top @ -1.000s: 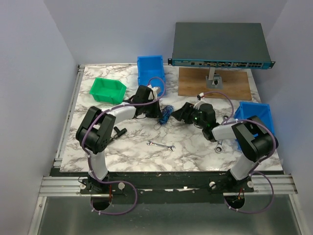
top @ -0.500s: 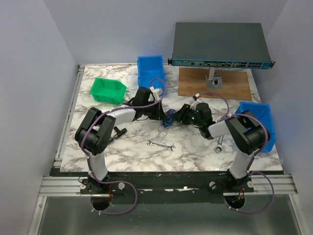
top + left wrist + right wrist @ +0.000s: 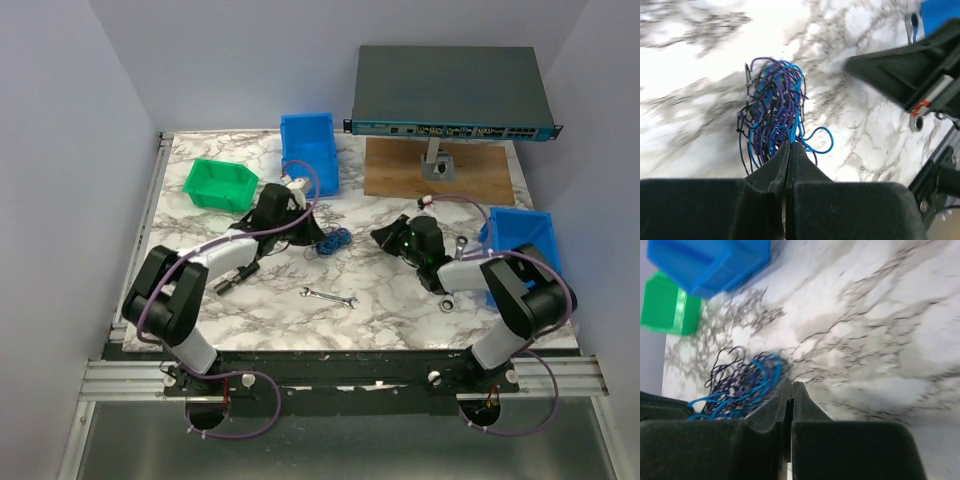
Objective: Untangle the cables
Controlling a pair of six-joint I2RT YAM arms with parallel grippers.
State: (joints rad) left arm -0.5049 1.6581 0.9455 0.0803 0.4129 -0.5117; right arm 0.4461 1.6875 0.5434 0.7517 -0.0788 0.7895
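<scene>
1. Nearest your arm bases, a small silver wrench [image 3: 330, 296] lies flat on the marble table [image 3: 260, 310], well apart from both grippers. A second wrench [image 3: 450, 298] lies by the right arm.
2. Your left gripper [image 3: 789, 145] is clenched, its fingertips pressed together on blue strands at the near edge of the cables [image 3: 774, 112].
3. The cables sit in one tangled clump of blue, black and purple-looking wires on the table, between the two grippers and nearer the left one. One blue loop sticks out on the side towards the right gripper.
4. Your right gripper [image 3: 791, 386] is also clenched, tips together just above the table. The clump lies just beside its fingertips, and you can see no strand caught between them.
5. Farther back, a green bin [image 3: 220, 185] and a blue bin [image 3: 308, 150] stand behind the left arm. Another blue bin [image 3: 525, 232] sits at the table's right edge.
6. At the far right a grey network switch [image 3: 450, 90] stands raised on a wooden board [image 3: 470, 178]. The print on its front is too small to read.
</scene>
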